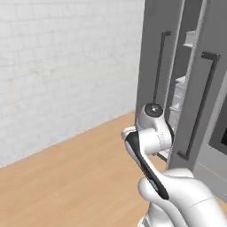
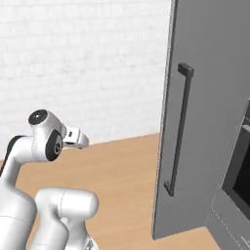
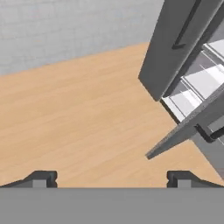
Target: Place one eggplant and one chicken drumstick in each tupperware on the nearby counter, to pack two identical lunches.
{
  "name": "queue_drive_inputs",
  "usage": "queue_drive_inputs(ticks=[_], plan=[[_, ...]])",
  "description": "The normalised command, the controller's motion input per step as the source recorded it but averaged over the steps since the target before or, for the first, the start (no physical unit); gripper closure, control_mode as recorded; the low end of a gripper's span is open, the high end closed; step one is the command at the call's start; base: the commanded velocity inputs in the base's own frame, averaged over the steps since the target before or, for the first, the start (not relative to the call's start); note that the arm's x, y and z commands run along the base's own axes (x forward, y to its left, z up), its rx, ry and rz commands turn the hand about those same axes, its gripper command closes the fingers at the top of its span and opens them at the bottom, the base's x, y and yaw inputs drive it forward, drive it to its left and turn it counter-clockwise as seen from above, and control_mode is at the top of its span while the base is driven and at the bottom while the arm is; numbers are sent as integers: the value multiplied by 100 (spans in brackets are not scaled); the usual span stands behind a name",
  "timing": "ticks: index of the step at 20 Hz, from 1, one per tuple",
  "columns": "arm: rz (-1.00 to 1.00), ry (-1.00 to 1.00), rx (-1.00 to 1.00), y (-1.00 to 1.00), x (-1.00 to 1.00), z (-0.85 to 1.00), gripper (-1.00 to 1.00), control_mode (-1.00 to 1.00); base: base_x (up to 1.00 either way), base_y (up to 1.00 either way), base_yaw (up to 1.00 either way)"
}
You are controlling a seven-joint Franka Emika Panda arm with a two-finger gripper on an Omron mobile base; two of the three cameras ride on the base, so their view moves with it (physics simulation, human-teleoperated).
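The eggplant, the chicken drumstick, the tupperware and the counter are out of view. My gripper [image 3: 111, 179] is open, its two dark fingertips [image 3: 41, 178] standing far apart with nothing between them. It hangs over bare wooden floor [image 3: 87, 113] and points toward a tall grey cabinet whose two doors [image 3: 175, 43] stand ajar. White shelves [image 3: 192, 83] show in the gap between the doors. My arm is folded up well short of the left door [image 1: 153, 57].
Long dark bar handles [image 1: 201, 106] run down both open doors. The near door [image 2: 210, 112] juts out to my right. A dark recessed appliance front [image 2: 239, 176] sits further right. A white brick wall [image 1: 66, 66] borders the floor on the left.
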Motion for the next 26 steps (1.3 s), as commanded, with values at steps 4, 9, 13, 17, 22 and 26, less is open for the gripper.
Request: queue_drive_inputs(ticks=[4, 9, 13, 17, 22, 26], plan=[[0, 0, 0, 0, 0, 0, -100, 100, 6, 41, -89], [0, 0, 0, 0, 0, 0, -100, 100, 55, 98, -55], [0, 0, 0, 0, 0, 0, -100, 100, 62, 100, -4], [0, 0, 0, 0, 0, 0, -100, 100, 79, 100, 3], [0, 0, 0, 0, 0, 0, -100, 100, 100, 85, -14], [0, 0, 0, 0, 0, 0, -100, 100, 88, 29, -40]])
